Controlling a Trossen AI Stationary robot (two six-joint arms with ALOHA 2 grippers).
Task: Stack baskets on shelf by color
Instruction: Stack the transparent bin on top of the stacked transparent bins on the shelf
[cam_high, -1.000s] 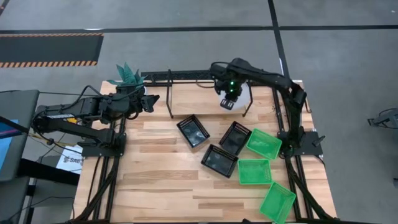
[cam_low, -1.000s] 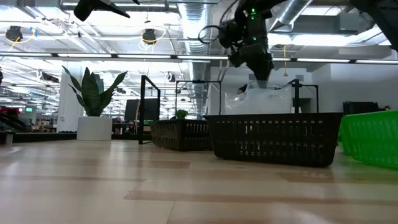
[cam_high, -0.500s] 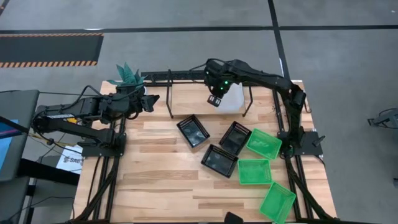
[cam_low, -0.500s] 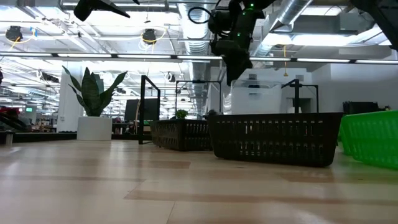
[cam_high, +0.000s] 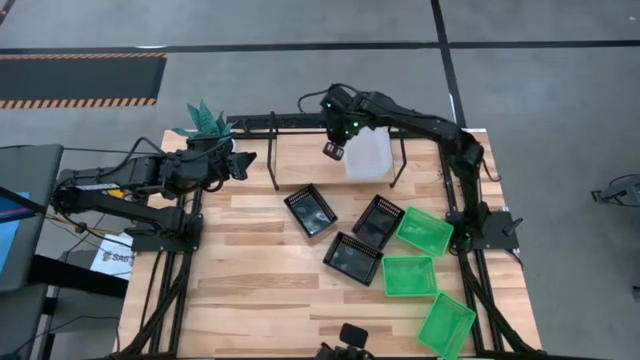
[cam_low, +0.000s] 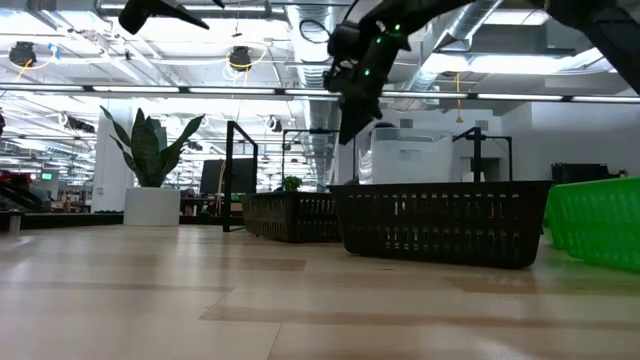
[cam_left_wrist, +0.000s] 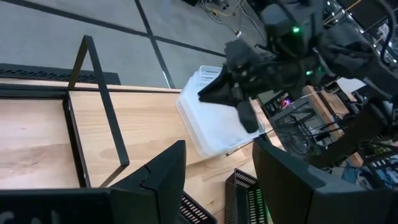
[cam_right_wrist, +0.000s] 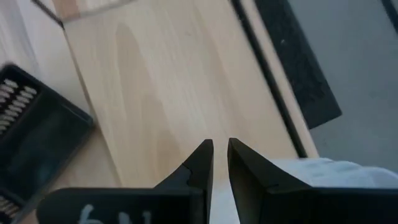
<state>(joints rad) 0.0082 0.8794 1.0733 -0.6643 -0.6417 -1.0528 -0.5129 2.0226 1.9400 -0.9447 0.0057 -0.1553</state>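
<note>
The clear stack (cam_high: 368, 157) sits on the shelf (cam_high: 310, 165), toward its right end. The right gripper (cam_high: 335, 148) hovers just left of the stack, fingers nearly closed and empty. The black baskets (cam_high: 311, 210) lie in front of the shelf, nearer this arm; the left gripper (cam_high: 243, 160), open and empty, waits beyond the shelf's left end.

1. A grey concrete floor (cam_high: 300, 70) with dark seams surrounds the wooden plank surface (cam_high: 250, 300).
2. A black mat edged in orange-and-black hazard stripes (cam_high: 80, 80) lies on the floor.
3. An open ceiling with pipes and hanging round lamps (cam_low: 240, 58).
4. A tall leafy plant in a white pot (cam_low: 152, 190) stands at the surface's edge.
</note>
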